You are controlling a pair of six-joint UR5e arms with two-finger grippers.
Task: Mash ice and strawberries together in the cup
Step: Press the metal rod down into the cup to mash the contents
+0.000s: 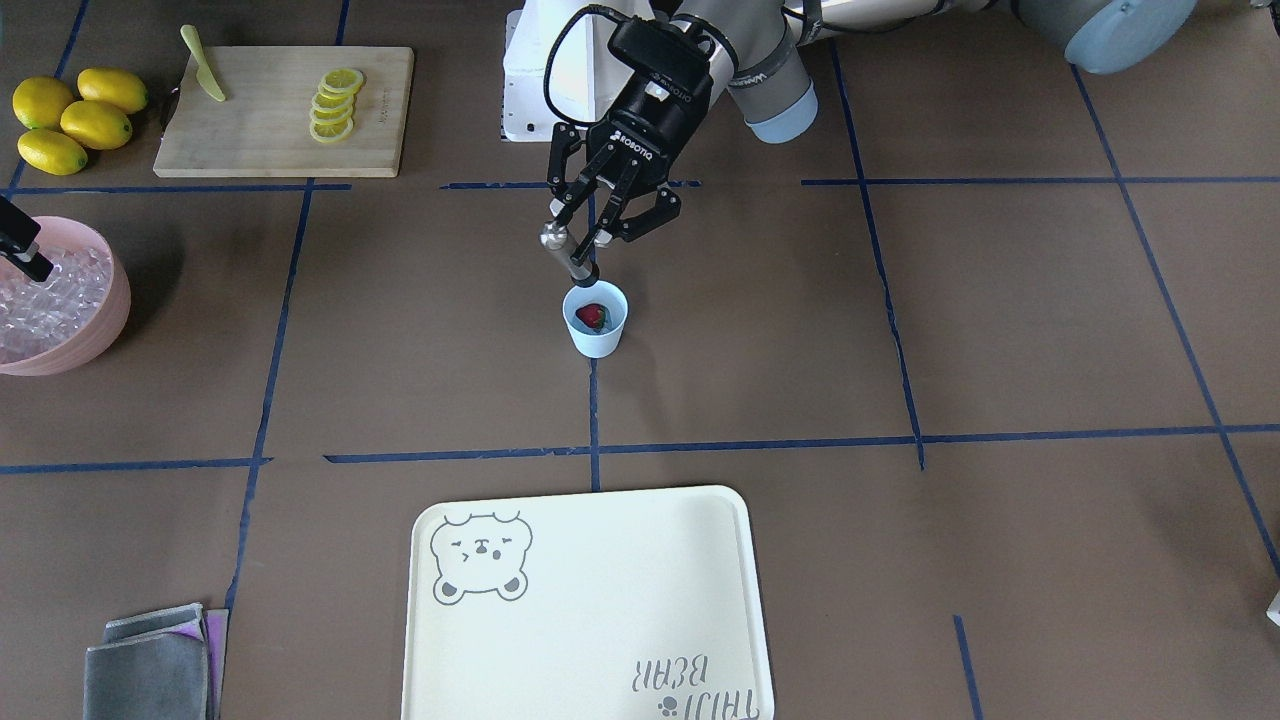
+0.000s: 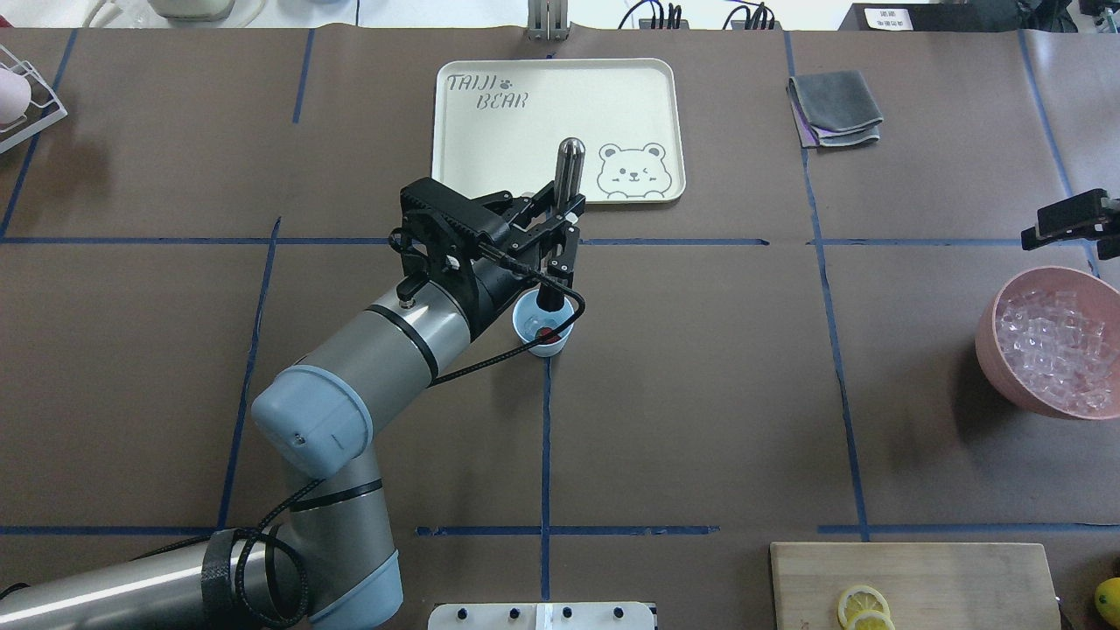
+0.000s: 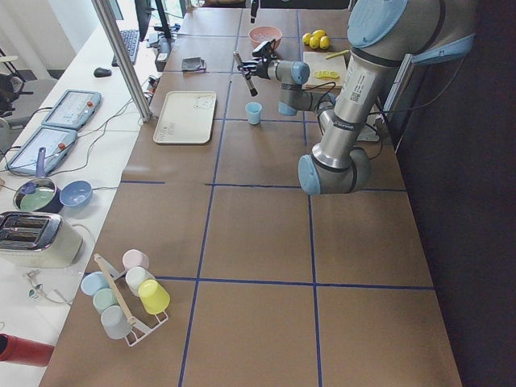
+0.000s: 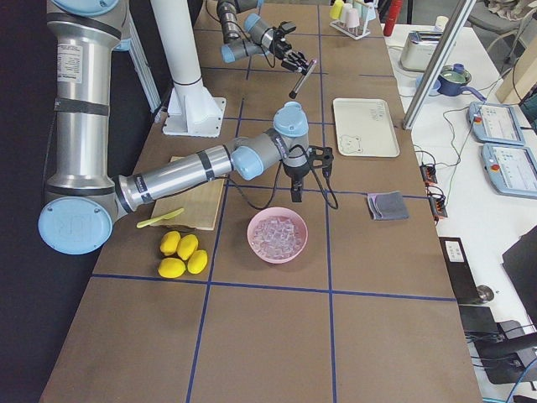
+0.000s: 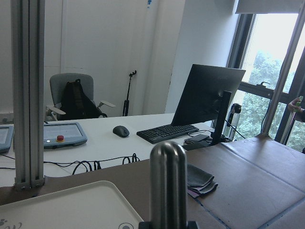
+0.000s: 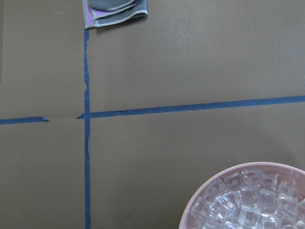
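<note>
Because the front-facing camera crops its lower edge, the cream bear-print tray nearest it loses its front rim. The folded grey cloth at the bottom corner is cut the same way.

Farther back, at mid-table, the pale blue cup stands upright with one red strawberry inside. Whether any clear cubes lie beside the berry cannot be made out. From overhead, the arm's wrist covers the cup's near rim.

Just behind the cup, the left gripper points nearly sideways, its fingers clamped on the steel shaft of a muddler. The tool is tilted: its rounded top leans toward the tray and its black end hangs close over the cup's mouth. Contact with the berry cannot be judged.

Level with the cup, at the view's left edge, a pink bowl holds the heap of ice, partly out of view. Over its far rim only a black scrap of the right gripper shows, so I cannot tell whether its fingers are apart or together.

Farthest back lie a wooden cutting board with lemon slices, a yellow-green knife and four lemons. The left arm reaches in from the top right, bent at the wrist, its upper joints cut off.
</note>
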